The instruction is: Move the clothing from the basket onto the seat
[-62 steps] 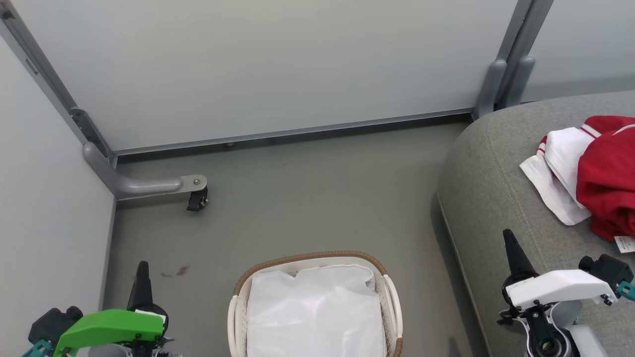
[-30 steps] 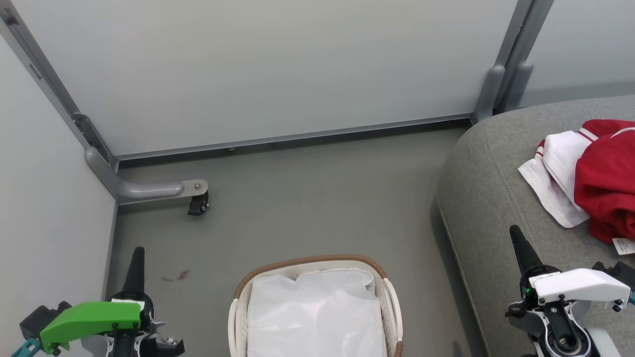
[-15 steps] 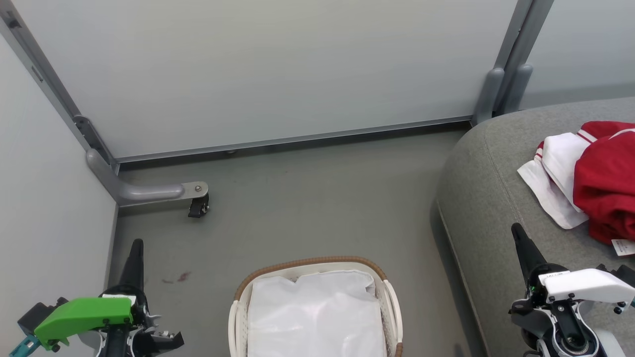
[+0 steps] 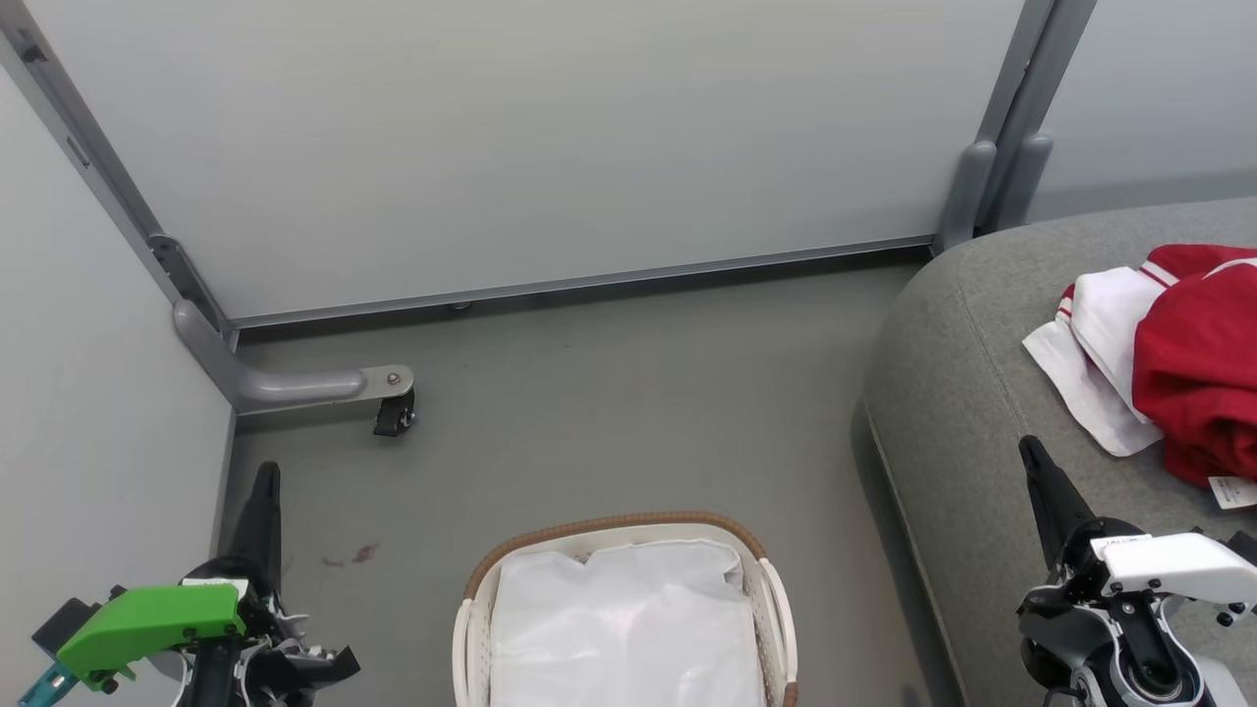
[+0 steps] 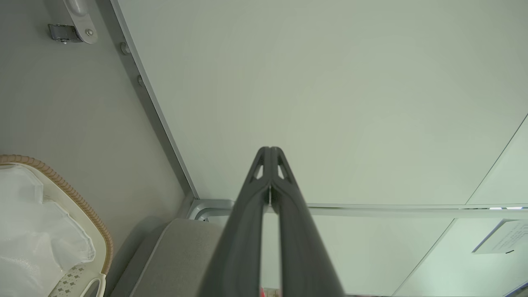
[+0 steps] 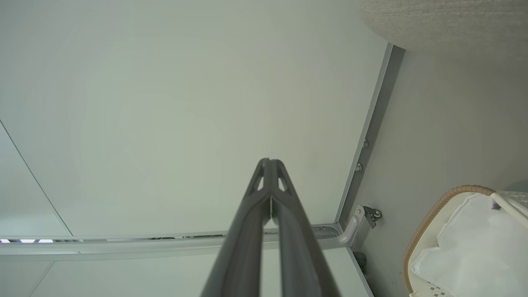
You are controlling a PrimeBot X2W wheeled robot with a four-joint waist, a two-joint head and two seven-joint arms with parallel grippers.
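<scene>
At 8 o'clock in the head view, the left gripper (image 4: pixel 266 476) is held over the grey floor (image 4: pixel 589 393), its two dark fingers pressed together. At 6 o'clock, the basket (image 4: pixel 614 519) is set on the floor, and a white liner (image 4: pixel 619 628) is seen inside it. At 4 o'clock, the right gripper (image 4: pixel 1033 457) is held over the seat (image 4: pixel 957 373), its fingers pressed together too. At 3 o'clock, the red and white clothing (image 4: pixel 1193 363) is piled on the seat.
</scene>
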